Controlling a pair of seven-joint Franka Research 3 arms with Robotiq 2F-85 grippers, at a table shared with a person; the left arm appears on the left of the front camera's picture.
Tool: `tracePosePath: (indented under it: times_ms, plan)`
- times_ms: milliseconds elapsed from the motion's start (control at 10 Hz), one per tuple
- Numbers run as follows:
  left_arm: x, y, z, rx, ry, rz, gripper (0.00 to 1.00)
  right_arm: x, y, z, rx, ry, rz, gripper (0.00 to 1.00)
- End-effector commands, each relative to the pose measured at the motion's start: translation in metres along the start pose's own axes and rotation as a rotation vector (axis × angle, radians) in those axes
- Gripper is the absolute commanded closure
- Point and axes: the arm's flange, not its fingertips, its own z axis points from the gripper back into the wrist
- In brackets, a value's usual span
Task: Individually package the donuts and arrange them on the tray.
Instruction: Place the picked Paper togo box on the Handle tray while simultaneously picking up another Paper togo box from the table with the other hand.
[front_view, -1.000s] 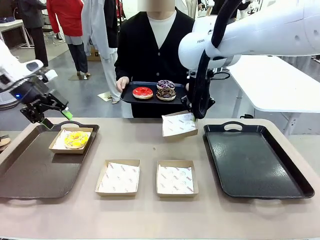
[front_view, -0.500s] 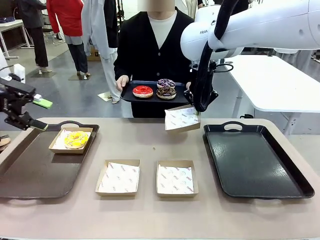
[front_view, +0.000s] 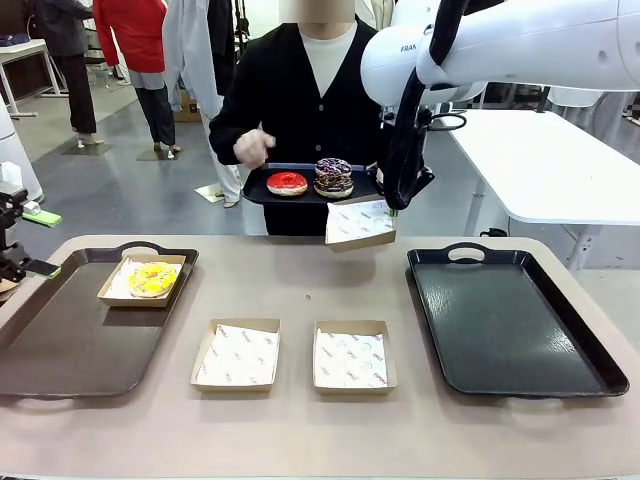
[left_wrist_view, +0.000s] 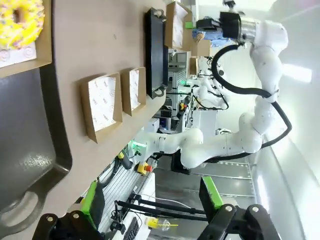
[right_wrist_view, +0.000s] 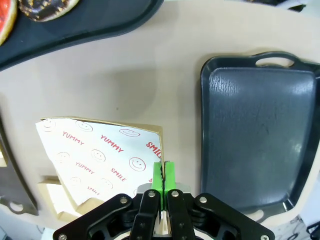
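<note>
Front view: people (front_view: 130, 50) are standing beyond the beige surface (front_view: 300, 280). Yellow donut (front_view: 153, 279) is lying flat, hole up, boxed at 9 o'clock. Red donut (front_view: 287, 183), purple donut (front_view: 332, 167) and brown donut (front_view: 333, 186) are lying flat on a person's tray (front_view: 258, 193) at 12. Right jaws are pinching a lined box (front_view: 360, 222); left jaws are gaping empty.

Beige table (front_view: 300, 275), brown tray (front_view: 70, 345) at left, black tray (front_view: 505, 330) at right, two paper-lined boxes (front_view: 237, 355) between them

Front view: you have bright, even overhead light; soft, short shadows lie on the surface (front_view: 300, 280), and the black tray (front_view: 510, 330) shows pale sheen. Left wrist view: your picture bows at the edges, with a washed-out glare at the right. Right wrist view: sharp, evenly lit.
</note>
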Motion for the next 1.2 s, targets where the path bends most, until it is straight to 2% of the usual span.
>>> tracePosePath:
  times_ms: [0,400,700,800,1100]
  plan:
    - [0.009,0.015,0.013,0.009,0.013,0.011,0.0,0.008,0.008,0.006,-0.029,-0.011,-0.033,1.0]
    - [0.019,0.048,0.031,0.006,-0.025,0.104,0.0,0.019,0.014,0.008,-0.047,0.012,-0.059,1.0]
    - [0.02,0.054,0.04,0.01,-0.031,0.118,0.0,0.026,0.014,0.005,-0.056,0.033,-0.047,1.0]
    - [0.023,0.059,0.04,0.034,-0.033,0.124,0.0,0.016,0.008,0.003,-0.013,0.025,-0.034,1.0]
    - [0.02,0.057,0.034,0.002,-0.047,0.113,0.0,0.016,0.008,0.003,-0.013,0.025,-0.034,1.0]
